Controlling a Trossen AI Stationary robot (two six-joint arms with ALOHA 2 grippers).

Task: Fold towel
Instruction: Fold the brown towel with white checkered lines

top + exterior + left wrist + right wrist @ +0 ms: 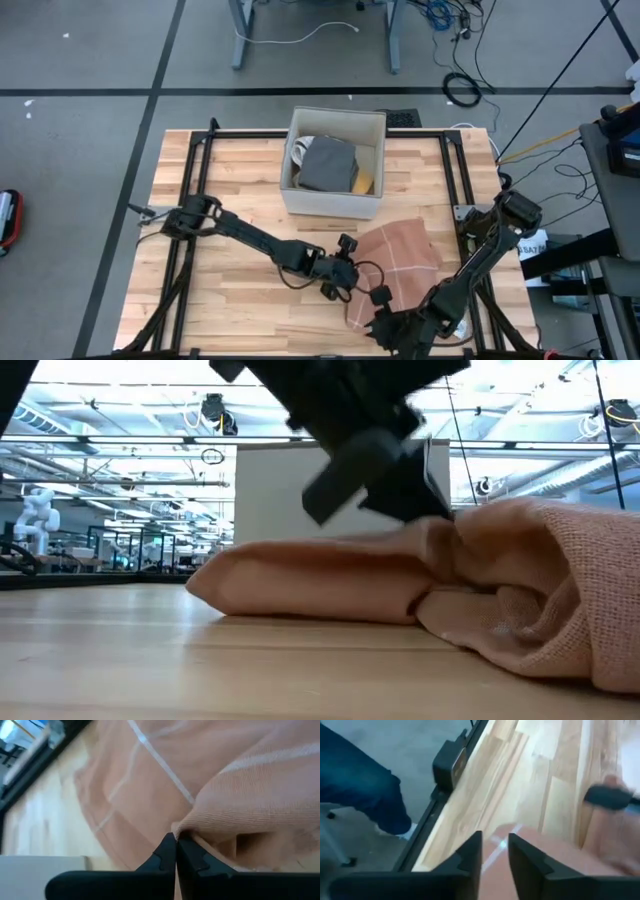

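While the towel [395,268] lies crumpled on the bench [230,300] near the box [335,160], left tool [176,845] pinches a fold — right tool [494,851] parted just above its edge.

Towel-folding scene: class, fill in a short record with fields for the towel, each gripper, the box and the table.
towel: pinkish with pale stripes, partly folded, lying on the table's near right part
left gripper: at the towel's left edge, jaws shut on a towel fold
right gripper: low at the towel's near edge, jaws slightly apart, nothing visibly held
box: white, open-topped, at the table's far middle, holding dark grey cloth
table: light wooden planks
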